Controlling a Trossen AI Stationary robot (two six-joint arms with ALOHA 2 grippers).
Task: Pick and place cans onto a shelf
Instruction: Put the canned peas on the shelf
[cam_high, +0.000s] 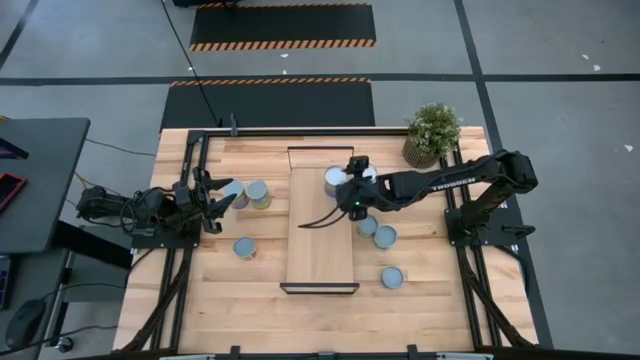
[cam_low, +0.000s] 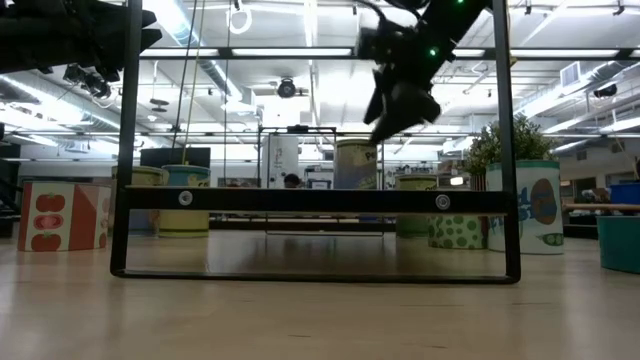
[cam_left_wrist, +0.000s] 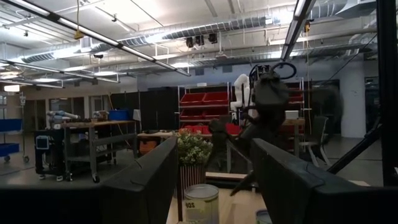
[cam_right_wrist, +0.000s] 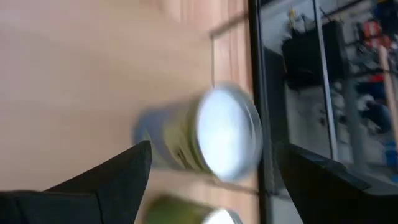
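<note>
The light-wood shelf (cam_high: 320, 225) runs down the middle of the table. One can (cam_high: 335, 181) stands on its far end; it also shows in the right wrist view (cam_right_wrist: 205, 134) and the low view (cam_low: 357, 165). My right gripper (cam_high: 350, 192) is open and empty, raised above the shelf's far end, next to that can (cam_low: 400, 105). My left gripper (cam_high: 225, 200) is open and empty, held high at the table's left by two cans (cam_high: 245, 193). The can on the shelf shows ahead, between its fingers. Further cans stand left (cam_high: 244, 248) and right (cam_high: 385, 237) of the shelf.
A potted green plant (cam_high: 432, 132) stands at the table's far right corner. Another can (cam_high: 392, 277) stands alone near the shelf's near right side. Dark frame rails (cam_high: 190, 180) run along both side edges of the table.
</note>
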